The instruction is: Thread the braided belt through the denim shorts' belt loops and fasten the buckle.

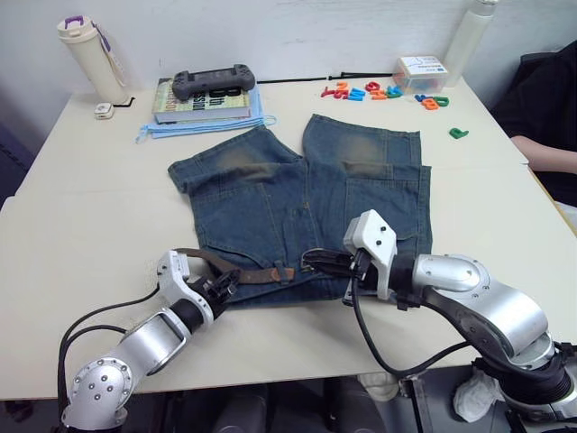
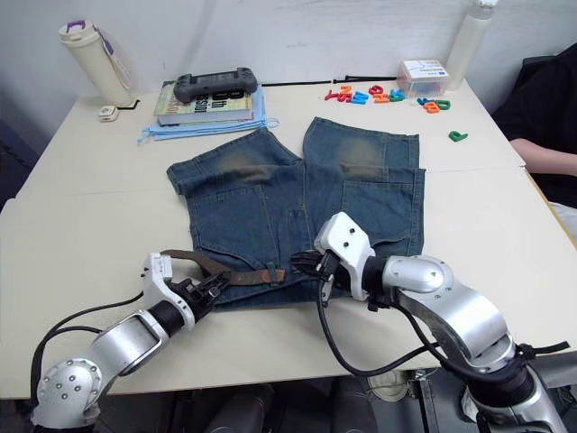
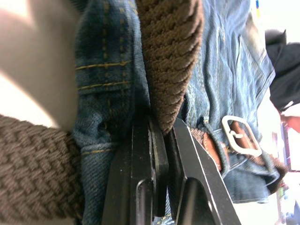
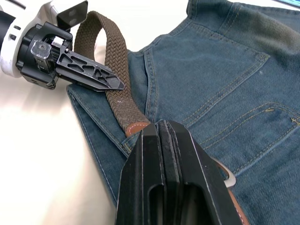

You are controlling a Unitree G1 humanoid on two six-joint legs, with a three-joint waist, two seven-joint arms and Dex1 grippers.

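The denim shorts lie flat on the table, waistband toward me. The braided belt lies along the left part of the waistband and bends in a loop off its left corner. My left gripper is shut on the brown strap at that corner. The belt's tan tip and the silver buckle lie near mid-waistband. My right gripper is shut, its fingertips just beside the tan tip; I see nothing held between them. The belt loops can be made out.
At the table's far side stand a cream bottle, a book with a game controller on blue cloth, coloured letters, a white box and a white bottle. A person's arm rests at the right edge.
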